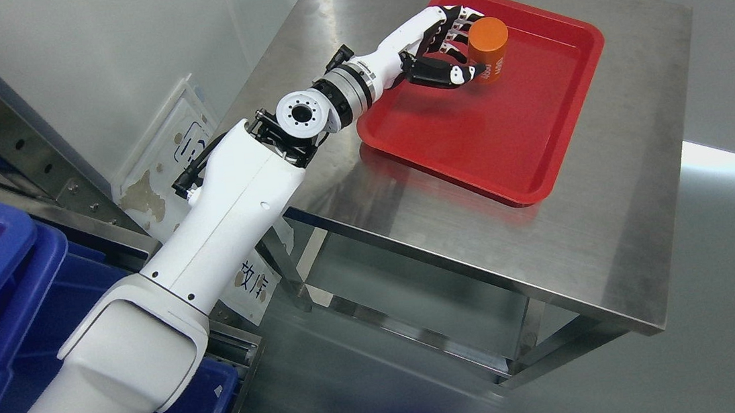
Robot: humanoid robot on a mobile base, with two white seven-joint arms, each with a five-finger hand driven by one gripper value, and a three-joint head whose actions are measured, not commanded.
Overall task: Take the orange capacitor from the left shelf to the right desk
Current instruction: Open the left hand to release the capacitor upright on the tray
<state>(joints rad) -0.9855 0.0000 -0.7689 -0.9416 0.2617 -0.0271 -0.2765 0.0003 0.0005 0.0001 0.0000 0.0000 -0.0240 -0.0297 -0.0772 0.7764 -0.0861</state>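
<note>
The orange capacitor point(490, 46), a short orange cylinder, is near the middle of a red tray point(502, 133) on the steel desk point(612, 223). My left hand point(464, 49) reaches in from the lower left. Its fingers point(458, 22) wrap the capacitor's far left side and the thumb point(459, 75) presses its near side. The capacitor's base is at the tray floor; I cannot tell if it rests there. The right arm is not in view.
Blue plastic bins point(2, 268) sit at the lower left on the shelf side, one holding red parts. A perforated steel shelf post point(2, 127) runs along the left. The desk has open frame bars point(416, 296) under it.
</note>
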